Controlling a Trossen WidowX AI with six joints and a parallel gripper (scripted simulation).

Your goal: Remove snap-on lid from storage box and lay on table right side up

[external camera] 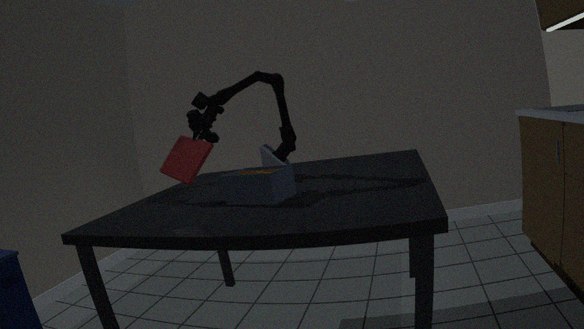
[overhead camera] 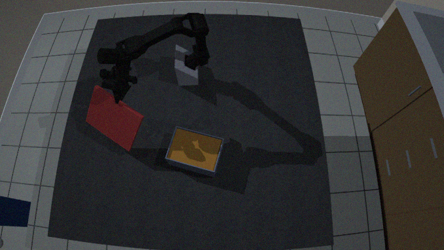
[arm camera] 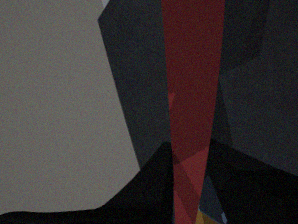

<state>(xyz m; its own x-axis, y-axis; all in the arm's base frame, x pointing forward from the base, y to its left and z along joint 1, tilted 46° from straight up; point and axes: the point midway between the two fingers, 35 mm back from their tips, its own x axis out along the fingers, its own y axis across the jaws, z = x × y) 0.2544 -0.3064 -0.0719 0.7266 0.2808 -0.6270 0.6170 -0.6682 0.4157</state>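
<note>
Going left to right from where I'm driving, first is a dark blue block-shaped thing (overhead camera: 14, 211) (external camera: 15, 286) at the picture's edge, well apart from the gripper (overhead camera: 118, 99) (external camera: 199, 138) (arm camera: 191, 165) and lower than it. I can't tell what it is

Then the red snap-on lid (overhead camera: 114, 122) (external camera: 187, 160) (arm camera: 194, 75), hanging right below the gripper. The fingers are clamped on it near its upper edge, so yeah, I've got a grip on it. It's tilted, big face steeply sloped, up in the air and fully off the box. The wrist cam sees it almost edge-on, a red strip running down between the dark fingertips

The arm (overhead camera: 147, 38) (external camera: 242, 86) bends up and over from the gripper, then drops to a pale grey wedge-shaped stand (overhead camera: 188, 76) (external camera: 269, 158), which is to the gripper's right in the top view

The storage box (overhead camera: 190, 166) (external camera: 251, 187) (arm camera: 212, 199) is lower than the gripper and off to its right, open, amber inside with shadows across it. It sits upright on the dark table (overhead camera: 278, 203) (external camera: 344, 230) (arm camera: 125, 75). Furthest right, well apart from the gripper, are the brown cabinets (overhead camera: 396, 108) (external camera: 540, 172)
</note>
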